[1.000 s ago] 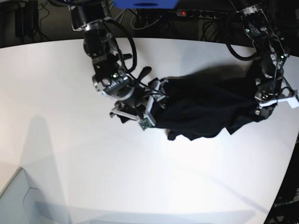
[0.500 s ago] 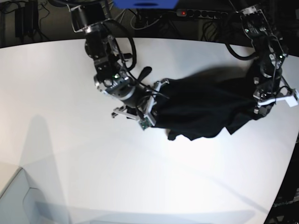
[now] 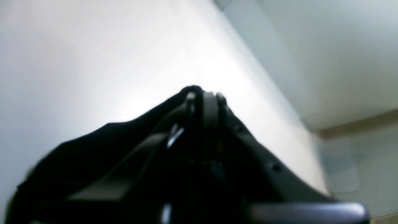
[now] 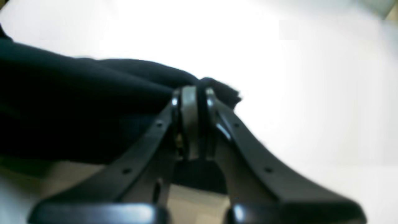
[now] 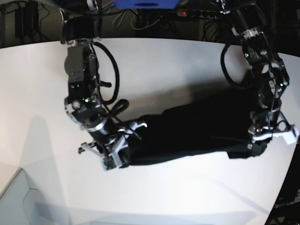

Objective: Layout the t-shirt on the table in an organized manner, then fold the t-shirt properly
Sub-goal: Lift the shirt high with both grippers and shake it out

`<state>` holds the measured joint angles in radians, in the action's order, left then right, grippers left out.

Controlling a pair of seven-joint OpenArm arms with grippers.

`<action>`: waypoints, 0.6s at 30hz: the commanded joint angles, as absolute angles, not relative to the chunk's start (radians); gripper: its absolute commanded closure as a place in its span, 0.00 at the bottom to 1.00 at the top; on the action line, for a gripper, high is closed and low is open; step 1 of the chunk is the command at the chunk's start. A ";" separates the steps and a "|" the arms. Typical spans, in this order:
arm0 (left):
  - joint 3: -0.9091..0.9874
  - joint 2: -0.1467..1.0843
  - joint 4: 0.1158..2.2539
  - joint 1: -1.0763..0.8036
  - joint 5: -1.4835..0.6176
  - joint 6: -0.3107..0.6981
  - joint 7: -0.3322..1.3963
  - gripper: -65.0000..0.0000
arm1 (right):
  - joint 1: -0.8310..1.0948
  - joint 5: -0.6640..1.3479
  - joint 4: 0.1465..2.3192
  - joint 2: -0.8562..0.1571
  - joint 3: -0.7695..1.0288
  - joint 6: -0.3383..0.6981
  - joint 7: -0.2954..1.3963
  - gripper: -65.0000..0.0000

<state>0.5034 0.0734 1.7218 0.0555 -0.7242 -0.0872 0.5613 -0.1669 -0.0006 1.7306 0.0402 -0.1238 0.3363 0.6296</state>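
The black t-shirt (image 5: 192, 131) hangs stretched between my two grippers, low over the white table (image 5: 178, 65). In the base view my right gripper (image 5: 123, 151) sits at the shirt's left end and my left gripper (image 5: 257, 142) at its right end. The right wrist view shows the right gripper (image 4: 193, 90) shut on a fold of the t-shirt (image 4: 93, 93). The left wrist view shows the left gripper (image 3: 203, 93) shut on the t-shirt (image 3: 108, 155) near the table's curved edge (image 3: 279, 102). No printed graphic shows.
A power strip (image 5: 201, 13) and cables lie behind the table's far edge. The floor drops away past the table edge at the right (image 5: 290, 197). A pale box corner (image 5: 18, 197) sits at the lower left.
Both arms have moved toward the table's near side, and the right gripper also went left. The shirt, bunched before, is now pulled out long and taut between them.
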 commanded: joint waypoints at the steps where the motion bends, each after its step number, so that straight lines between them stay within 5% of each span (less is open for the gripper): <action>1: 0.489 0.082 1.733 0.104 -0.730 -0.085 0.535 1.00 | -0.206 0.005 1.767 0.025 -0.128 0.334 0.605 1.00; 18: 0.216 0.082 1.392 0.717 -0.622 -0.085 0.535 1.00 | -0.619 0.001 1.791 -0.051 -0.041 0.334 0.656 1.00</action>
<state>0.2138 0.0780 1.3758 0.6880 -0.6174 -0.0906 0.5629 -0.5884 -0.0017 1.7752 -0.0494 -0.0410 0.3397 0.6895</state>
